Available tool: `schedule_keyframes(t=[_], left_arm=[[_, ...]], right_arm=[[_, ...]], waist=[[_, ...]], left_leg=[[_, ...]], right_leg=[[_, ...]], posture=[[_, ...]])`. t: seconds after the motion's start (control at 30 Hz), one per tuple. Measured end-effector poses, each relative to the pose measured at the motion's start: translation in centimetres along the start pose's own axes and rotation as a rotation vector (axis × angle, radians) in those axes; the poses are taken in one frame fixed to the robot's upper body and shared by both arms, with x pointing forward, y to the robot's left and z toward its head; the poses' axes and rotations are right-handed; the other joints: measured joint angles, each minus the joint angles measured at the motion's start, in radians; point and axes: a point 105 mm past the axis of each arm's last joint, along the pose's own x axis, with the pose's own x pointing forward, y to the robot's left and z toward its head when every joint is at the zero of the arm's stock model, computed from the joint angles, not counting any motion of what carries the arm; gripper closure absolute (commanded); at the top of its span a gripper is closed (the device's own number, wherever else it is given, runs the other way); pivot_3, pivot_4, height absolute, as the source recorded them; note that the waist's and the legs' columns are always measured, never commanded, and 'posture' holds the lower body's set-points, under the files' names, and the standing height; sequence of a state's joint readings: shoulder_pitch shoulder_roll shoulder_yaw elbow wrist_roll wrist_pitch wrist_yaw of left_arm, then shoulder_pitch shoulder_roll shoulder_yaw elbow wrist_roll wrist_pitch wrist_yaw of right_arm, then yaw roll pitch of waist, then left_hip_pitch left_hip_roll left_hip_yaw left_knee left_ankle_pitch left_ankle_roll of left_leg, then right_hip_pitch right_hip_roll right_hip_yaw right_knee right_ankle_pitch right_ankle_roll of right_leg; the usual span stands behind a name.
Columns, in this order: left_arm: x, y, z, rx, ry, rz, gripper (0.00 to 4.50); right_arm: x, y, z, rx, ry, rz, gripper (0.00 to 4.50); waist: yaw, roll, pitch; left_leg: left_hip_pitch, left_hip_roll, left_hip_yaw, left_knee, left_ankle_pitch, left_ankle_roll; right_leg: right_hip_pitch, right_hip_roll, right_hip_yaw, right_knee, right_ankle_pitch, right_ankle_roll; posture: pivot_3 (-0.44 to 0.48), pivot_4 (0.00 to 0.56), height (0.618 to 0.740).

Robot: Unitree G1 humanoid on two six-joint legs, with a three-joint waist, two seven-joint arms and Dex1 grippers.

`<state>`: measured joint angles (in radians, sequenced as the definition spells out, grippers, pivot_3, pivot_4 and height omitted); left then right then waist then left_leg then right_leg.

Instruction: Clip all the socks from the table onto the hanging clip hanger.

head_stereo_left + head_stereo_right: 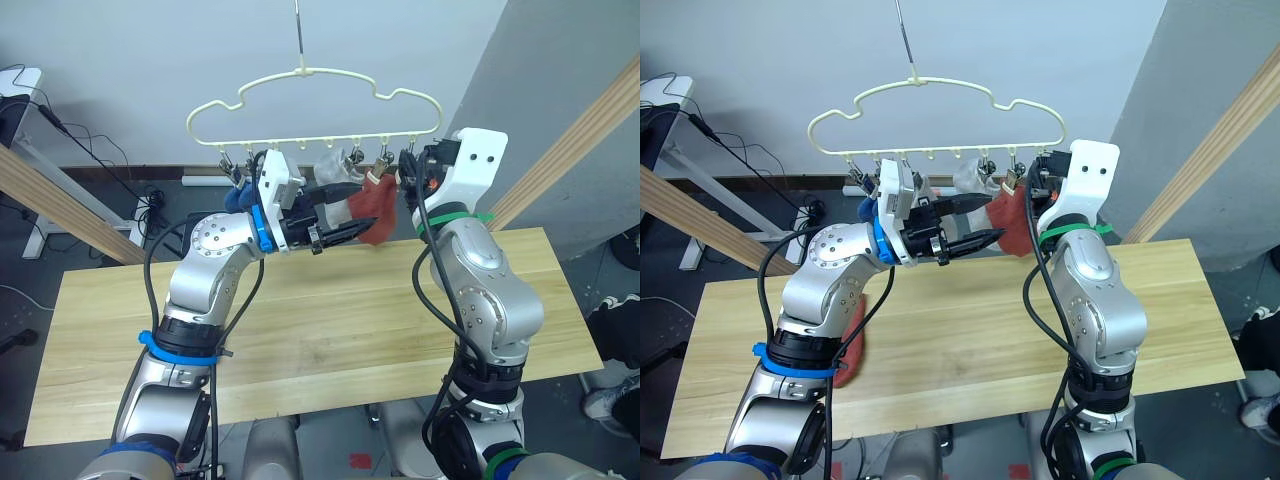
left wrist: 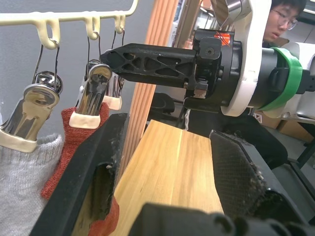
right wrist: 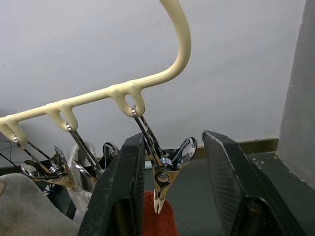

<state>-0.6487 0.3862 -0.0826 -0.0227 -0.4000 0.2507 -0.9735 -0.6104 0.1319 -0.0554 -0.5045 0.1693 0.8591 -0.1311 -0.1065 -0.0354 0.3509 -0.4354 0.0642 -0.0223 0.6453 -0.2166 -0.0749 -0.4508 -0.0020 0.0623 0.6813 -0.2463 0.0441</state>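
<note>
The cream clip hanger (image 1: pixel 320 72) hangs above the table (image 1: pixel 350 320). Two blue socks (image 1: pixel 238 197), two grey socks (image 1: pixel 332 168) and a rust-red sock (image 1: pixel 378 212) hang from its clips. My left gripper (image 1: pixel 995 216) is open, its tips at the hanging rust-red sock (image 2: pixel 74 142), with nothing held. My right gripper (image 3: pixel 172 137) is raised at the hanger's right end, open, one finger on each side of the last silver clip (image 3: pixel 165 179) and apart from it. Another rust-red sock (image 1: pixel 852 345) lies on the table, partly hidden behind my left arm.
Flat-sided wooden beams slant up on the left (image 1: pixel 60 200) and right (image 1: pixel 570 150) of the table. Cables and a white desk (image 1: pixel 20 90) are on the floor at the far left. A person (image 2: pixel 285 19) is beyond the table's right side.
</note>
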Motion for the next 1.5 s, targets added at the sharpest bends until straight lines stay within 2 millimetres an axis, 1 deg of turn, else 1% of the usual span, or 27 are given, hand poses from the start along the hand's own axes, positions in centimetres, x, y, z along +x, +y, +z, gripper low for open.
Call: schedule_keyframes(t=[0.1, 0.17, 0.37, 0.43, 0.5, 0.53, 0.57, 0.63, 0.67, 0.73, 0.8, 0.93, 1.0, 1.1, 1.2, 1.3, 1.33, 1.4, 1.5], left_arm=[[0.0, 0.0, -0.1, -0.001, 0.002, 0.0, 1.54], [-0.1, -0.1, -0.2, -0.004, 0.007, 0.002, 1.54], [-0.5, -0.2, -1.0, -0.002, 0.03, 0.017, 1.54], [-0.9, -0.2, -1.6, -0.013, 0.044, 0.035, 1.54], [-1.8, -0.4, -2.7, -0.023, 0.08, 0.083, 1.54], [-2.5, -0.5, -3.6, -0.033, 0.111, 0.116, 1.54], [-3.1, -0.5, -4.5, -0.035, 0.14, 0.163, 1.37], [-5.3, -0.2, -6.5, -0.045, 0.209, 0.321, 0.99], [-7.0, 0.1, -7.6, -0.065, 0.248, 0.43, 0.7], [-10.2, 0.5, -9.2, -0.116, 0.309, 0.624, 0.13], [-13.5, 0.7, -10.0, -0.158, 0.336, 0.83, 0.06], [-17.9, 0.2, -10.7, -0.186, 0.41, 1.045, 0.06], [-19.1, -0.2, -11.0, -0.202, 0.432, 1.104, 0.06], [-20.9, -0.8, -11.9, -0.255, 0.472, 1.206, 0.06], [-22.9, -0.7, -12.7, -0.287, 0.511, 1.309, 0.06], [-24.2, -1.1, -14.9, -0.391, 0.584, 1.353, 0.06], [-24.5, -1.3, -15.6, -0.41, 0.606, 1.369, 0.06], [-24.8, -1.0, -16.1, -0.42, 0.627, 1.395, 0.06], [-24.3, -0.3, -16.4, -0.429, 0.64, 1.389, 0.06]], right_arm=[[0.0, 0.3, 0.1, 0.004, -0.006, 0.016, 4.09], [0.0, 0.5, 0.2, 0.003, -0.01, 0.025, 4.48], [0.0, 0.7, 0.4, -0.003, -0.021, 0.038, 4.48], [0.0, 0.7, 0.5, -0.006, -0.023, 0.04, 4.48], [0.0, 0.8, 0.4, -0.012, -0.023, 0.047, 4.48], [0.0, 0.8, 0.4, -0.014, -0.022, 0.048, 4.48], [0.0, 0.8, 0.5, -0.016, -0.023, 0.049, 4.5], [0.0, 0.8, 0.5, -0.02, -0.024, 0.05, 4.5], [0.0, 0.9, 0.5, -0.023, -0.024, 0.052, 4.5], [0.0, 0.8, 0.4, -0.025, -0.023, 0.05, 4.5], [0.0, 0.7, 0.4, -0.028, -0.021, 0.049, 4.5], [0.0, 0.7, 0.3, -0.03, -0.017, 0.053, 4.5], [0.0, 0.7, 0.3, -0.03, -0.017, 0.056, 4.5], [0.0, 0.7, 0.3, -0.031, -0.016, 0.059, 4.5], [0.0, 0.7, 0.2, -0.033, -0.012, 0.063, 4.5], [0.0, 0.9, 0.1, -0.033, -0.006, 0.07, 4.5], [0.0, 0.9, 0.1, -0.033, -0.005, 0.071, 4.5], [0.0, 0.9, 0.1, -0.034, -0.002, 0.071, 4.5], [0.0, 1.0, 0.0, -0.034, 0.004, 0.075, 4.5]], waist=[[0.0, 0.0, 0.0], [0.0, 0.0, 0.0], [0.0, 0.0, 0.0], [0.0, 0.0, 0.0], [-0.002, 0.0, 0.0], [-0.004, 0.0, 0.0], [-0.004, 0.0, 0.0], [-0.006, 0.0, 0.0], [-0.008, 0.0, 0.0], [-0.006, 0.0, 0.0], [-0.003, 0.0, 0.0], [0.007, 0.0, 0.0], [0.01, 0.0, 0.0], [0.013, 0.0, 0.0], [0.017, 0.0, 0.0], [0.017, -0.001, 0.0], [0.017, -0.001, 0.0], [0.018, -0.001, 0.0], [0.019, -0.001, 0.0]], left_leg=[[0.0, 0.0, 0.0, 0.0, 0.0, 0.0], [0.0, 0.0, 0.0, 0.0, 0.0, 0.0], [0.0, 0.0, 0.0, 0.0, 0.0, 0.0], [0.0, 0.0, 0.0, 0.0, 0.0, 0.0], [0.0, 0.0, 0.0, 0.0, 0.0, 0.0], [0.0, 0.0, 0.0, 0.0, 0.0, 0.0], [0.0, 0.0, 0.0, 0.0, 0.0, 0.0], [0.001, 0.0, 0.0, 0.0, 0.0, 0.0], [0.001, 0.001, 0.0, 0.0, 0.0, 0.0], [0.001, 0.0, 0.0, 0.0, 0.0, 0.0], [0.0, 0.0, 0.0, 0.0, 0.0, 0.0], [0.0, 0.0, 0.0, 0.0, 0.0, 0.0], [0.001, 0.0, 0.0, 0.0, 0.0, 0.0], [0.001, 0.0, 0.0, 0.0, 0.0, 0.0], [0.001, 0.001, 0.0, 0.0, 0.0, 0.0], [0.001, 0.001, 0.0, 0.0, 0.0, 0.0], [0.001, 0.001, 0.001, 0.0, 0.0, 0.0], [0.001, 0.001, 0.0, 0.0, 0.0, 0.0], [0.001, 0.0, 0.0, 0.0, 0.0, 0.0]], right_leg=[[0.0, 0.0, 0.0, 0.0, 0.0, 0.0], [0.0, 0.0, 0.0, 0.0, 0.0, 0.0], [0.0, 0.0, 0.0, 0.0, 0.0, 0.0], [0.0, 0.0, 0.0, 0.0, 0.0, 0.0], [0.0, 0.0, 0.0, 0.0, 0.0, 0.0], [0.0, 0.0, 0.0, 0.0, 0.0, 0.0], [0.0, 0.0, 0.0, 0.0, 0.0, 0.0], [0.0, 0.0, 0.001, 0.001, 0.0, 0.0], [0.0, 0.0, 0.001, 0.001, 0.0, 0.0], [0.0, 0.0, 0.0, 0.001, 0.0, 0.0], [0.0, -0.001, 0.0, 0.001, 0.0, 0.0], [0.0, -0.001, 0.0, 0.0, 0.0, 0.0], [0.0, -0.001, 0.0, 0.001, 0.001, 0.0], [0.0, -0.001, 0.0, 0.001, 0.001, 0.0], [0.0, 0.0, 0.0, 0.001, 0.001, 0.0], [0.0, 0.0, 0.0, 0.0, 0.001, 0.0], [0.0, 0.0, 0.0, 0.0, 0.001, 0.0], [0.0, 0.0, -0.001, 0.0, 0.001, 0.0], [0.0, -0.001, 0.0, 0.0, 0.001, 0.0]], posture=[[-0.168, 0.307, 0.74], [-0.169, 0.307, 0.74], [-0.169, 0.307, 0.74], [-0.17, 0.31, 0.74], [-0.169, 0.311, 0.74], [-0.166, 0.316, 0.74], [-0.166, 0.316, 0.74], [-0.156, 0.319, 0.74], [-0.153, 0.322, 0.74], [-0.149, 0.322, 0.74], [-0.144, 0.323, 0.74], [-0.142, 0.324, 0.74], [-0.139, 0.326, 0.74], [-0.132, 0.328, 0.74], [-0.132, 0.328, 0.74], [-0.135, 0.329, 0.74], [-0.135, 0.329, 0.74], [-0.134, 0.329, 0.74], [-0.139, 0.328, 0.74]])
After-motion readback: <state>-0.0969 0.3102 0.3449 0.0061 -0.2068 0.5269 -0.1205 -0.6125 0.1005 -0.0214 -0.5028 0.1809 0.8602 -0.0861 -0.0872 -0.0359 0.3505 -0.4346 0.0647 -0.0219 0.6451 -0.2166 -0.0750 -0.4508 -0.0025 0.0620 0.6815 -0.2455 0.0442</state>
